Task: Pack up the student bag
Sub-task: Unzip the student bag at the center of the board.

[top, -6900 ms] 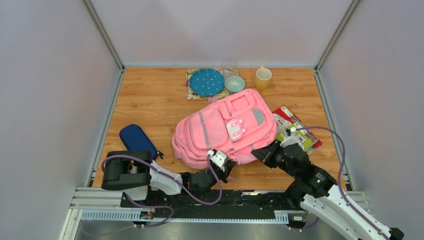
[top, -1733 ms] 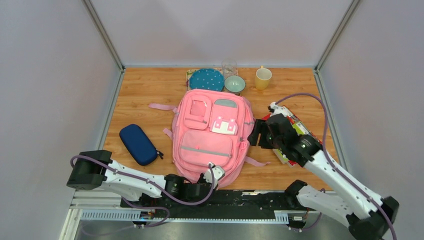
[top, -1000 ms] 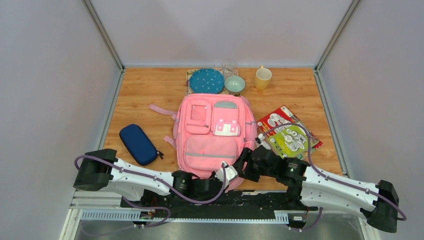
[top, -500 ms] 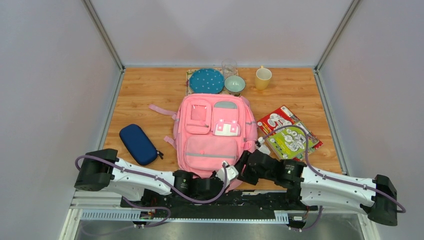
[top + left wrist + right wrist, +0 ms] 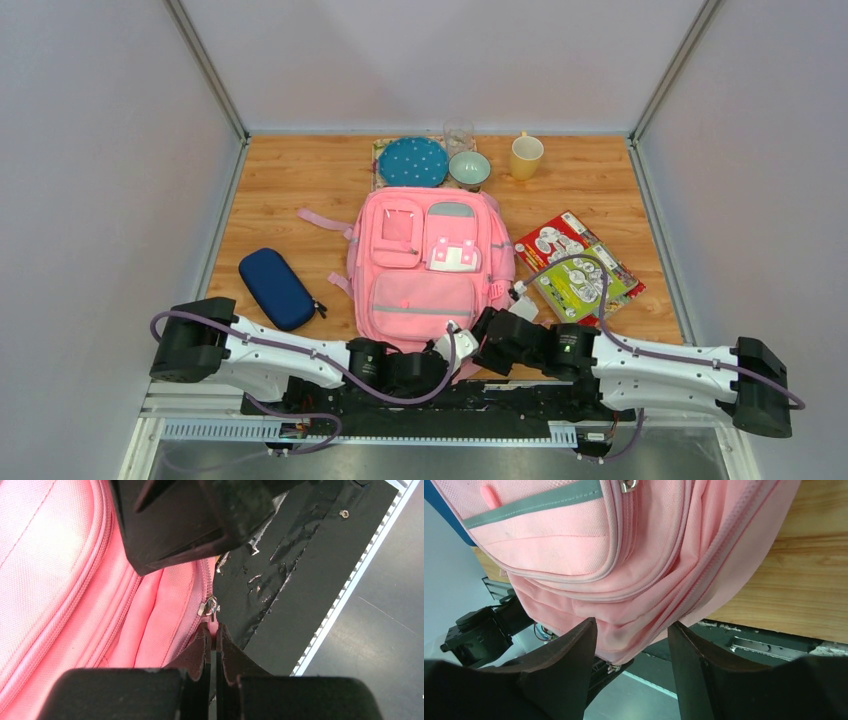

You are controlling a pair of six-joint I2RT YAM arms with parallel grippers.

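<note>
The student bag (image 5: 430, 270) is a pink backpack lying face up mid-table, its bottom hanging over the near edge. My left gripper (image 5: 441, 352) is under that bottom edge. In the left wrist view it (image 5: 214, 631) is shut on the pink tab of a metal zip slider (image 5: 209, 607) on the bag's side seam (image 5: 150, 630). My right gripper (image 5: 482, 336) is just right of it. In the right wrist view it (image 5: 631, 630) is open, its two fingers either side of the bag's bulging bottom edge (image 5: 644, 610).
A navy zip pouch (image 5: 277, 288) lies left of the bag and a colourful book (image 5: 577, 267) lies right of it. At the back stand a blue dotted plate (image 5: 413, 163), a pale bowl (image 5: 469, 167), a glass (image 5: 458, 135) and a yellow mug (image 5: 526, 156). Black mounting rail (image 5: 300, 580) runs below the table edge.
The bag has been turned from slanted to square with the table. My right arm came down from the bag's right side to its near edge, its jaws now open. The left gripper stayed shut.
</note>
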